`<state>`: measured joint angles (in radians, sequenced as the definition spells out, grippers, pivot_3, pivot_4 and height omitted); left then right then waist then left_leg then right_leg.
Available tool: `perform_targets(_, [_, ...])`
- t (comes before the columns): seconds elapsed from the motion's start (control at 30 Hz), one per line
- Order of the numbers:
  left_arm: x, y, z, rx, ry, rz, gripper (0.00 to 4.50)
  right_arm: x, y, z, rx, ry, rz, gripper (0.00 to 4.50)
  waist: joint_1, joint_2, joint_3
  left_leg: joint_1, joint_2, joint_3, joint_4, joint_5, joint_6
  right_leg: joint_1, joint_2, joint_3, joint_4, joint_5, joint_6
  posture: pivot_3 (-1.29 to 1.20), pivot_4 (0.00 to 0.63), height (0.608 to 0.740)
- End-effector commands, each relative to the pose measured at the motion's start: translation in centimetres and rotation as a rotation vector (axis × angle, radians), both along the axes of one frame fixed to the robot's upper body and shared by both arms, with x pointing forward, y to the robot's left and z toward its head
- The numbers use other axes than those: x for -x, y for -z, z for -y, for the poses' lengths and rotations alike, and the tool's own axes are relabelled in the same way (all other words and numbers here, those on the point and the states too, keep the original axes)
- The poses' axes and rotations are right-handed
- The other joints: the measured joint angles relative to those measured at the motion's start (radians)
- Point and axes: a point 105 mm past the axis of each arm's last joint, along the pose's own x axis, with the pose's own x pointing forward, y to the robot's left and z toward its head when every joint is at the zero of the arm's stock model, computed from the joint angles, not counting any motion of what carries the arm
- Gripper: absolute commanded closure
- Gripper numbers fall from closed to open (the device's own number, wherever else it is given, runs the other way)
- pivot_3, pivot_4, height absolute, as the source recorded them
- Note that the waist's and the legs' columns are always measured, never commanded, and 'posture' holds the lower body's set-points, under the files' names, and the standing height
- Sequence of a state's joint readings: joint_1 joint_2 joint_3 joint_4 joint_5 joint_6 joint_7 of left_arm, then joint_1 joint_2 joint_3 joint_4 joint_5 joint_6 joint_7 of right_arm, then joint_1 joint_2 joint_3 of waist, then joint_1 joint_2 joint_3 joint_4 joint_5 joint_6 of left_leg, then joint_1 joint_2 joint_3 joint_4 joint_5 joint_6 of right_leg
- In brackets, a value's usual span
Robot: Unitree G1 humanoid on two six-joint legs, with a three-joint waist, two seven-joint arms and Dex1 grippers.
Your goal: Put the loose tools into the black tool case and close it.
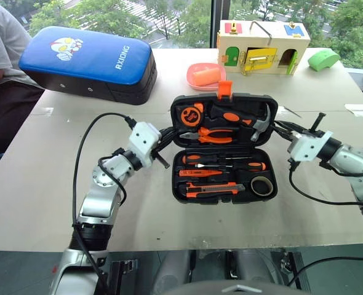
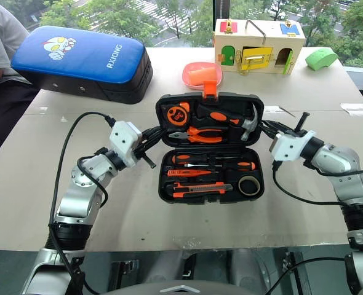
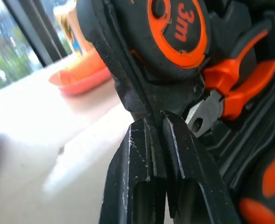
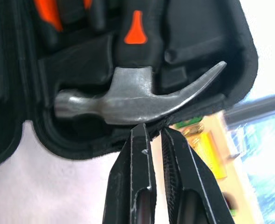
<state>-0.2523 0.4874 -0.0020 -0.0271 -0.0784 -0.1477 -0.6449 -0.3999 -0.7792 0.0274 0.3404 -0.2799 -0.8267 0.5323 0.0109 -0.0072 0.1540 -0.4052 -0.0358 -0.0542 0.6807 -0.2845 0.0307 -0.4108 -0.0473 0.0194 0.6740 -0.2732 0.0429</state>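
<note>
The black tool case point(image 1: 176, 126) lies open on the table. Its near half holds two screwdrivers point(image 1: 221, 162), a slim orange tester point(image 1: 200, 173), a utility knife point(image 1: 212, 188) and a black tape roll point(image 1: 262, 185). The far half carries the hammer point(image 4: 128, 100), pliers point(image 1: 212, 135) and tape measure point(image 3: 175, 32). My left gripper point(image 3: 158, 123) is shut on the far half's left rim beside the tape measure. At the right rim, just by the hammer head, my right gripper point(image 4: 154, 130) is shut on the edge. An orange latch point(image 1: 224, 89) sticks up at the case's far edge.
A blue-topped padded bag point(image 1: 89, 61) lies at the far left. Behind the case sit a pink tray point(image 1: 194, 77), a wooden latch box point(image 1: 261, 46) and a green object point(image 1: 323, 59). A person point(image 1: 0, 55) sits at the table's far left corner.
</note>
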Motion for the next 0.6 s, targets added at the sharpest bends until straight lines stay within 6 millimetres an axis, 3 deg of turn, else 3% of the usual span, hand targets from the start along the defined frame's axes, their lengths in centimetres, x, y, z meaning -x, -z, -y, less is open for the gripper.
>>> perform_targets(0.03, [2.1, -1.1, -0.7, -0.127, 0.015, 0.197, 4.47, 3.4, 2.6, -1.3, 0.127, -0.182, 0.011, 4.5, -0.001, -0.002, -0.001, 0.001, 0.0, 0.001, -0.001, 0.0, 0.0, 0.001, 0.0, 0.001, 0.0, 0.0, 0.0, 0.0, 0.15, 0.735])
perform_targets(0.13, [4.1, -0.6, -1.4, -0.161, 0.024, 0.234, 4.47, 5.1, 3.3, -1.2, 0.124, -0.223, -0.035, 4.5, -0.009, -0.003, -0.002, 0.007, 0.002, 0.005, -0.008, 0.0, 0.0, 0.002, 0.001, 0.006, -0.001, 0.0, 0.0, 0.0, 0.15, 0.735])
perform_targets(0.17, [5.0, -0.2, -1.7, -0.181, 0.022, 0.215, 4.5, 6.0, 3.6, -1.0, 0.135, -0.232, -0.077, 4.05, -0.01, -0.003, -0.002, 0.008, 0.003, 0.006, -0.008, 0.0, 0.0, 0.002, 0.002, 0.007, -0.001, 0.0, 0.0, 0.0, 0.15, 0.735])
perform_targets(0.23, [6.6, -0.5, -2.1, -0.168, 0.026, 0.197, 3.67, 6.9, 3.0, -0.2, 0.1, -0.214, -0.147, 3.66, -0.023, -0.003, -0.002, 0.008, 0.003, 0.007, -0.008, 0.0, 0.0, 0.002, 0.002, 0.008, 0.0, 0.0, 0.0, 0.0, 0.15, 0.735])
perform_targets(0.27, [7.2, -0.5, -2.3, -0.161, 0.022, 0.175, 3.46, 7.2, 2.5, 0.2, 0.094, -0.201, -0.177, 3.31, -0.026, -0.004, -0.002, 0.007, 0.004, 0.008, -0.011, 0.0, 0.001, 0.002, 0.002, 0.009, -0.003, 0.0, 0.0, 0.0, 0.15, 0.735])
perform_targets(0.37, [9.2, -0.2, -2.9, -0.116, 0.017, 0.033, 2.25, 8.8, 2.8, 1.3, 0.102, -0.191, -0.418, 2.03, -0.027, -0.001, -0.001, 0.007, 0.005, 0.01, -0.012, -0.001, 0.003, 0.002, 0.002, 0.01, -0.006, 0.0, 0.0, 0.0, 0.15, 0.735])
perform_targets(0.4, [10.0, 0.1, -3.1, -0.111, 0.024, -0.028, 1.77, 9.7, 3.3, 1.8, 0.124, -0.197, -0.52, 2.01, -0.026, -0.002, -0.001, 0.008, 0.005, 0.01, -0.011, -0.003, 0.005, 0.003, 0.001, 0.011, -0.005, 0.0, 0.0, 0.0, 0.15, 0.735])
perform_targets(0.53, [12.7, 1.4, -5.0, -0.168, 0.016, -0.187, 1.77, 12.8, 4.9, 3.2, 0.149, -0.205, -0.85, 2.01, -0.017, -0.001, 0.0, 0.023, 0.007, 0.004, -0.011, -0.006, 0.01, 0.023, 0.001, 0.003, -0.012, 0.0, -0.001, 0.0, 0.15, 0.735])
perform_targets(0.6, [12.4, 2.1, -6.6, -0.164, -0.043, -0.255, 1.77, 13.7, 5.2, 3.2, 0.121, -0.21, -0.947, 2.01, -0.011, 0.001, 0.0, 0.029, 0.006, 0.003, -0.012, -0.007, 0.011, 0.031, 0.0, 0.001, -0.014, -0.002, -0.004, 0.0, 0.15, 0.735])
